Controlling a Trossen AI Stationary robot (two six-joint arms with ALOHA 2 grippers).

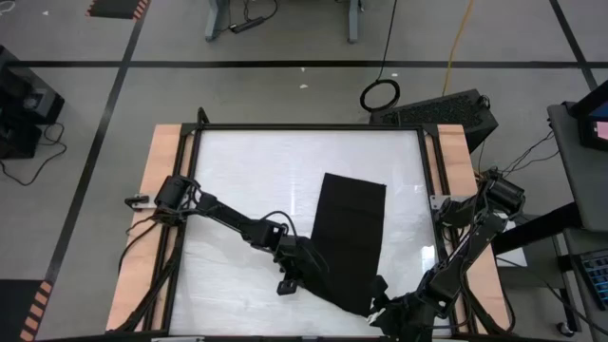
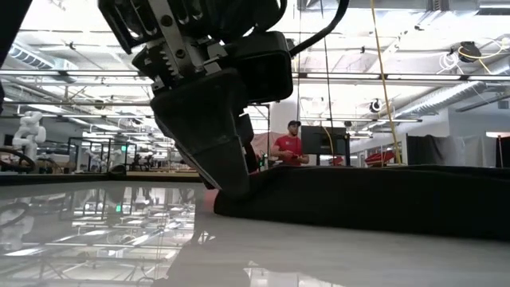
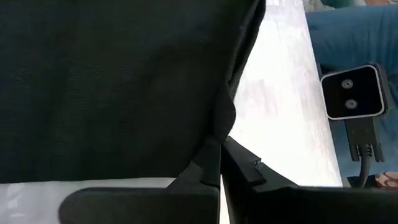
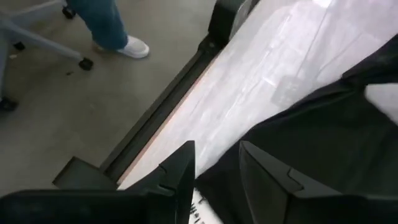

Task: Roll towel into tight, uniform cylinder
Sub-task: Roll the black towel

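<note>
Plain black soft cloth towel [image 1: 350,237] lies flat, mid-right on the white worktop [image 1: 247,171], no roll formed yet. Left gripper [image 1: 302,275] is clenched on its near-left edge; right gripper [image 1: 385,309] straddles the near-right corner, fingers apart. All rolling remains.

Towel [image 1: 350,237] lying flat on the table [image 1: 247,171], right of centre, left gripper [image 1: 306,269] at its near left edge, right gripper [image 1: 380,306] at its near right corner.
</note>
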